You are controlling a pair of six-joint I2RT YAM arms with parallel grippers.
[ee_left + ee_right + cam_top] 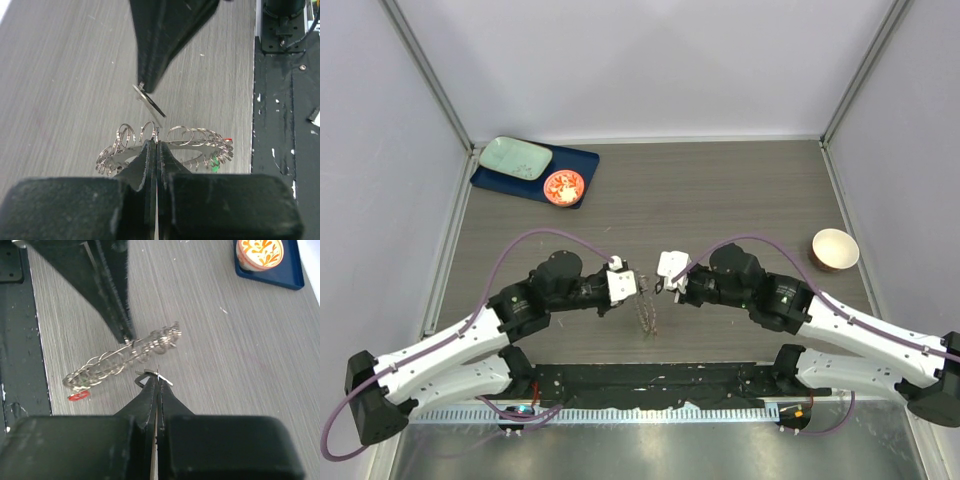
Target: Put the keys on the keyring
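The keyring is a flat grey ring fringed with small metal loops. It hangs on edge high above the table, between both grippers. My left gripper is shut on its rim. A green tag and a red tag show at its far end. My right gripper is shut on a small thin metal key, held right beside the keyring. The red tag also shows in the right wrist view. From above, the left gripper and right gripper nearly meet.
An orange-red patterned dish and a pale green plate sit on a blue tray at the back left. A beige bowl stands at the right. A black base strip runs along the near edge.
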